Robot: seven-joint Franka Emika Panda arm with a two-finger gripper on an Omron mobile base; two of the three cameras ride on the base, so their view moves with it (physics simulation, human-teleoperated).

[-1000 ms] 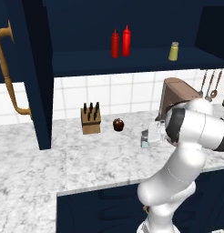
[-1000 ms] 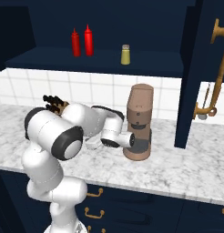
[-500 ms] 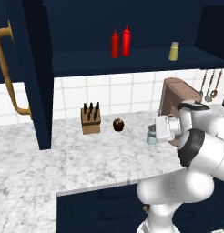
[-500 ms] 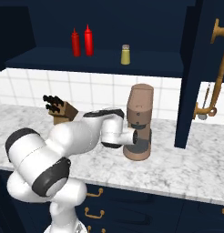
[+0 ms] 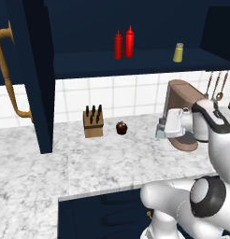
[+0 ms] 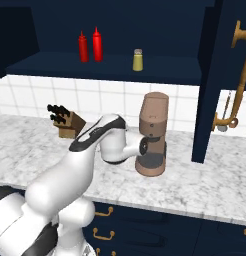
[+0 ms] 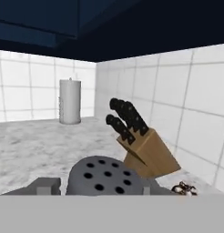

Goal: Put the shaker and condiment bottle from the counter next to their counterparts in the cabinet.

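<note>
Above the white-and-grey marbled stone counter (image 5: 89, 163), just left of a brown, round-based coffee machine (image 5: 182, 112), the robot's pincer holds the small pale blue-grey shaker (image 7: 102, 179). The hand view looks down on its domed silver-grey cap, dotted with dark round holes. The robot's pincer (image 7: 98, 190) reaches in level over the counter, with a grey fingertip on either side of that cap. Up on the deep shelf of the dark navy wall cabinet (image 5: 89, 63), the brighter, slightly taller red plastic squeeze bottle with a pointed nozzle (image 5: 130, 42) stands upright just beside the darker, shorter red squeeze bottle (image 5: 118, 45). The small yellowish shaker with a silver cap (image 5: 178, 52) stands well apart to their right on the same shelf. The tall navy cabinet door with its curved brass handle (image 5: 14, 70) hangs open at the left. Against the glossy white tiled wall stands a slanted light-wood knife block with black handles (image 5: 93, 122), and a small dark red rounded thing (image 5: 121, 127) lies on the counter between the block and the pincer. Farther along the counter in the hand view stands a plain white cylinder (image 7: 69, 101). Thin utensils (image 5: 215, 84) hang on the wall beyond the coffee machine.
</note>
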